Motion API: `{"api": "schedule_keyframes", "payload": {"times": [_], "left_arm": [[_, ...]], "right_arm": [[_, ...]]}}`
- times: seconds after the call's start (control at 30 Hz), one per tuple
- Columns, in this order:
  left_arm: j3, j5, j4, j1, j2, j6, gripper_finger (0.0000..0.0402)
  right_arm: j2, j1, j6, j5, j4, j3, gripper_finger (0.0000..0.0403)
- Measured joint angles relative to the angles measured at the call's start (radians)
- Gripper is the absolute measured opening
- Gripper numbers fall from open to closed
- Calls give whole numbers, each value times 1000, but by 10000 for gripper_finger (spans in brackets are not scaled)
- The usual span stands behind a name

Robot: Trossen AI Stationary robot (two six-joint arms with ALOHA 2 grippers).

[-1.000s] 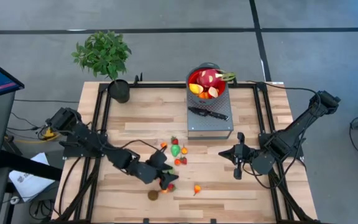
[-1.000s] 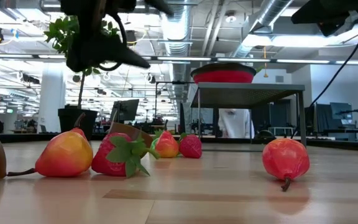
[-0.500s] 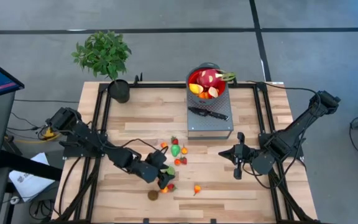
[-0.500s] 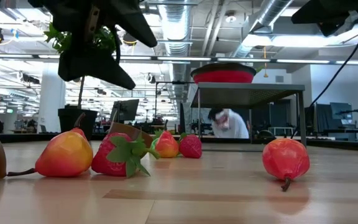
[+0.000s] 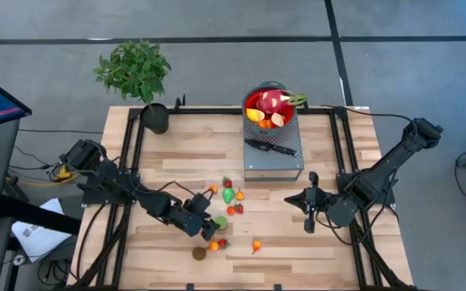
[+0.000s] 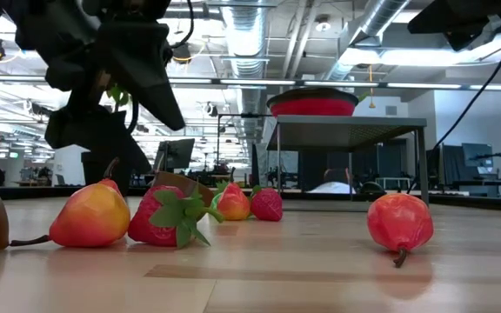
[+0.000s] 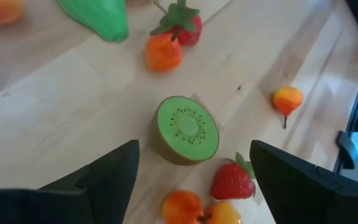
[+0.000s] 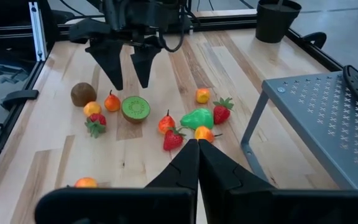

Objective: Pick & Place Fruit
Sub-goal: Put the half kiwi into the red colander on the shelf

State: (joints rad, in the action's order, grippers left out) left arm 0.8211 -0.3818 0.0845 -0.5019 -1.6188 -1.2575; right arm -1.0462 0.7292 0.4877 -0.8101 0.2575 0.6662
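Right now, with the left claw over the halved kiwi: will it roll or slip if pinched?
The halved kiwi probably won't roll: it lies on its domed brown side, green cut face tilted up. It looks like rigid, glossy plastic, so it may slip. The left claw is open and straddles it; nearby strawberry could get nudged.

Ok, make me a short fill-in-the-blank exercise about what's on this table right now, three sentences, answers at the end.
1. The left gripper hovers with open fingers above the halved green ____.
2. The black-handled knife lies on the grey perforated ____.
3. The right gripper waits with its fingers ____.

Missing words: kiwi; stand; shut
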Motion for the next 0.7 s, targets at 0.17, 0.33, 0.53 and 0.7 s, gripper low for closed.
{"api": "schedule_keyframes", "payload": {"times": [0.17, 0.33, 0.53, 0.7], "left_arm": [[0, -32, 1, 16, 4, 1, 300], [-1, -33, -44, 33, 12, -5, 300], [0, -60, -86, 36, 12, -4, 300], [0, -62, -86, 46, 12, 14, 300]], "right_arm": [[0, 0, 0, 0, 3, 0, 0], [0, 0, 0, 0, 7, 0, 0], [0, 0, 0, -1, 28, 0, 0], [0, 0, 0, 0, 28, 0, 0]]}}
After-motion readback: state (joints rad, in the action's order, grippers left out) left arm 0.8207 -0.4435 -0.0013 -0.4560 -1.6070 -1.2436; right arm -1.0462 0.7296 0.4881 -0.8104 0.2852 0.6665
